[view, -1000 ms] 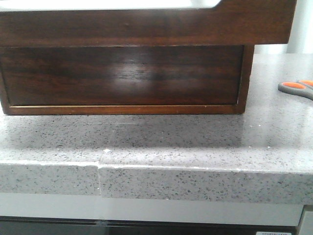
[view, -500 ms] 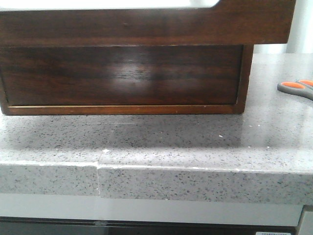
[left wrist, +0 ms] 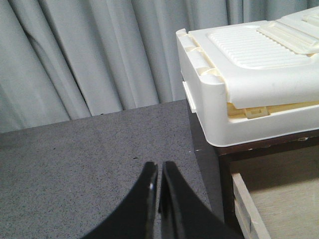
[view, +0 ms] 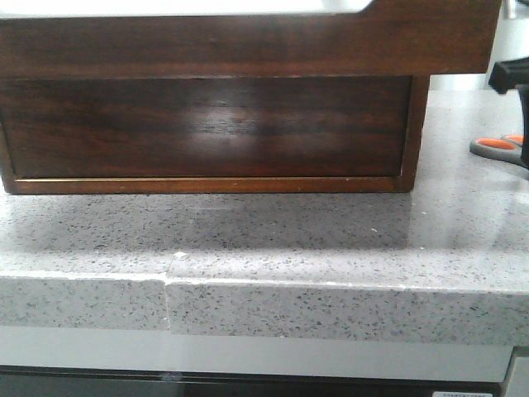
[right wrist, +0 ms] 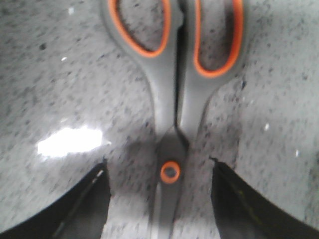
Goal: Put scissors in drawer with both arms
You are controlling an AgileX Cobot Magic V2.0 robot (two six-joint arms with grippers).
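The scissors (right wrist: 172, 99) lie flat on the grey speckled counter, with grey handles, orange-lined loops and an orange pivot ring. They also show at the right edge of the front view (view: 498, 146). My right gripper (right wrist: 160, 169) is open just above them, its two fingers on either side of the pivot, not touching. Its black body shows in the front view (view: 512, 76). The dark brown drawer (view: 248, 45) sticks out towards me, with a whitish strip along its top. My left gripper (left wrist: 159, 172) is shut and empty over the counter, beside the drawer's open pale wooden inside (left wrist: 279, 199).
A brown wooden cabinet (view: 207, 128) stands on the counter under the drawer. A cream plastic box (left wrist: 249, 74) sits on top of the cabinet. Grey curtains (left wrist: 89, 55) hang behind. The counter's front edge (view: 248, 306) runs across the front view.
My right gripper has come into the front view at the right edge, above the scissors. The scissors and the drawer have not moved.
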